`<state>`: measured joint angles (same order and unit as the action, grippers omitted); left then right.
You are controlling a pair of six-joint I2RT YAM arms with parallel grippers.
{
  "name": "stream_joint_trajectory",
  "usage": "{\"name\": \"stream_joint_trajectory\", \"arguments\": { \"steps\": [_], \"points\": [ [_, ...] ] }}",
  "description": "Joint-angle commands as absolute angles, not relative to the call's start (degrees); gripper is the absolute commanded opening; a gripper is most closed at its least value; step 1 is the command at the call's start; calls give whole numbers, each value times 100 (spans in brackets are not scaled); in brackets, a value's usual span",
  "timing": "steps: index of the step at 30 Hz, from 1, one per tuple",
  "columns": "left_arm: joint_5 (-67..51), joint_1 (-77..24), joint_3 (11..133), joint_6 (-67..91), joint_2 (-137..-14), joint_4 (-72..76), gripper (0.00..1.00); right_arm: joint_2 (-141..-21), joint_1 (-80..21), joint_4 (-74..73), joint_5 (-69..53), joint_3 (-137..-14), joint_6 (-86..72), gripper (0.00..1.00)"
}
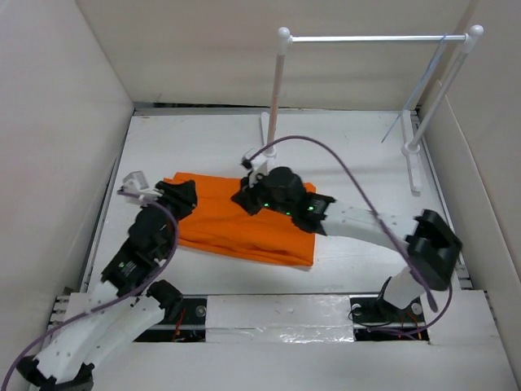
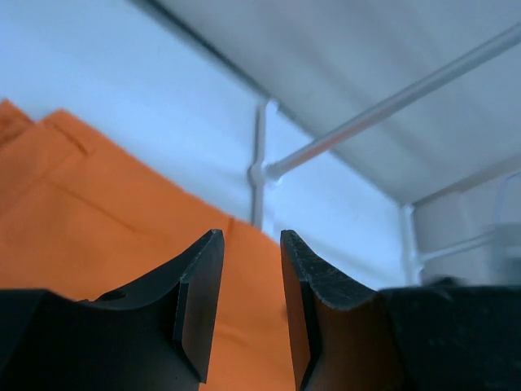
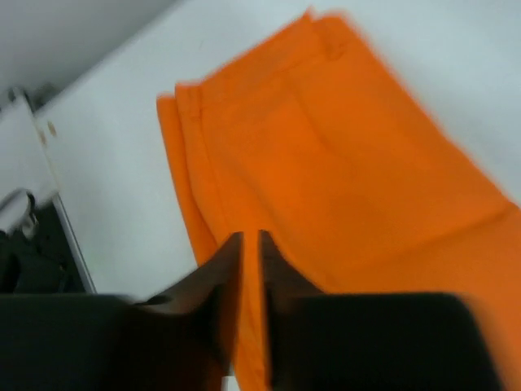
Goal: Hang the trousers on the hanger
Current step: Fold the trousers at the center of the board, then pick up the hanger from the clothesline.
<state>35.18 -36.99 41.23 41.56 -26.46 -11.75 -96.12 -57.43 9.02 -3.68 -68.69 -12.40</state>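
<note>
The orange trousers (image 1: 244,232) lie folded flat on the white table. They also show in the left wrist view (image 2: 98,212) and the right wrist view (image 3: 350,163). My left gripper (image 1: 186,198) sits at their left end, open, with cloth below the gap (image 2: 251,244) and nothing held. My right gripper (image 1: 251,194) is over their far edge. Its jaws (image 3: 251,244) stand almost together, with nothing between them. The thin pale hanger (image 1: 419,85) hangs from the right end of the rack's crossbar, far from both grippers.
A white two-post rack with a silver crossbar (image 1: 374,37) stands at the back right and shows in the left wrist view (image 2: 391,106). Cardboard walls close in the left, back and right sides. A purple cable (image 1: 342,167) arcs above the right arm.
</note>
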Motion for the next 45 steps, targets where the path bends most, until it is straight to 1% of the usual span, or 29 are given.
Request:
{"name": "stream_joint_trajectory", "arguments": {
  "steps": [1, 2, 3, 4, 6, 7, 9, 10, 15, 17, 21, 23, 25, 27, 28, 29, 31, 32, 33, 34, 35, 36, 38, 39, 41, 42, 43, 45],
  "points": [
    [2911, -3683, 3456, 4465, -3433, -213, 32, -8396, -5547, 1723, -27, -5769, -1160, 3],
    [2805, -3683, 3324, 4543, -3619, -63, 32, -8185, -5494, 1714, 43, -5444, -1195, 0],
    [2673, -3683, 3096, 4579, -3795, 339, 32, -7974, -5441, 1714, 131, -4814, -1230, 0],
    [2446, -3683, 2972, 4605, -4180, 543, 32, -7571, -5388, 1757, 210, -4521, -1257, 0],
    [2233, -3683, 2709, 4684, -4560, 1078, 32, -7183, -5317, 1740, 395, -4010, -1353, 0],
    [2180, -3683, 2655, 4719, -4883, 1212, 32, -6850, -5317, 1618, 561, -3590, -1354, 0],
    [2241, -3840, 2523, 4764, -5123, 1457, 31, -6602, -5317, 1503, 650, -3201, -1519, 0],
    [2311, -3841, 2470, 4764, -5298, 1529, 31, -6514, -5317, 1573, 668, -2782, -1608, 0],
    [2224, -3955, 2163, 4781, -5449, 1906, 30, -5934, -5528, 1783, 896, -1628, -2450, 0],
    [2171, -4270, 2040, 4781, -5458, 2082, 30, -5740, -5589, 1785, 914, -1241, -2671, 0],
    [2574, -5192, 2082, 4694, -5712, 2250, 28, -5109, -5590, 1267, 1282, -1221, -2769, 0],
    [3101, -5849, 2240, 4536, -6107, 2268, 28, -4870, -5477, 819, 1502, -1335, -2593, 0],
    [3374, -6064, 2609, 4570, -6658, 2031, 28, -4468, -5179, 285, 1485, -1711, -2331, 0],
    [3305, -6212, 2820, 4579, -7003, 2099, 25, -4159, -4949, 36, 1415, -2020, -2014, 0],
    [3200, -6301, 2839, 4527, -7283, 2257, 24, -3896, -4687, -322, 1406, -2457, -1673, 0],
    [3130, -6380, 2865, 4457, -7417, 2424, 24, -3798, -4528, -490, 1441, -2713, -1505, 2],
    [3006, -6696, 3023, 4263, -7811, 2820, 23, -3683, -4212, -842, 1529, -3249, -1075, 12],
    [3041, -6810, 3110, 4237, -7953, 2856, 23, -3700, -3853, -905, 1555, -3757, -933, 18],
    [3102, -6916, 3294, 4228, -8076, 2874, 23, -3761, -3650, -949, 1530, -4023, -810, 34],
    [3303, -7169, 3392, 4236, -8338, 2865, 23, -3849, -3439, -1071, 1468, -4304, -565, 43],
    [3400, -7268, 3480, 4236, -8463, 2857, 22, -3954, -3219, -1168, 1398, -4898, -449, 51],
    [3445, -7338, 3637, 4254, -8568, 2839, 22, -4207, -2782, -1282, 1415, -5183, -353, 62],
    [3402, -7461, 3761, 4315, -8859, 2830, 21, -4446, -2401, -1336, 1581, -5623, -141, 69],
    [3410, -7514, 3831, 4333, -8920, 2839, 21, -4691, -1999, -1292, 1608, -5938, -80, 72],
    [3480, -7654, 3850, 4377, -8974, 2856, 21, -4964, -1575, -1239, 1705, -6274, -62, 73],
    [3507, -7655, 3832, 4394, -8948, 2848, 21, -5288, -1164, -1196, 1731, -6519, -62, 75],
    [3594, -7742, 3815, 4403, -8860, 2848, 20, -5291, -960, -1082, 1749, -6643, -62, 75],
    [3647, -7796, 3779, 4430, -8711, 2795, 20, -5825, -608, -1011, 1574, -6872, -62, 76]
  ]
}}
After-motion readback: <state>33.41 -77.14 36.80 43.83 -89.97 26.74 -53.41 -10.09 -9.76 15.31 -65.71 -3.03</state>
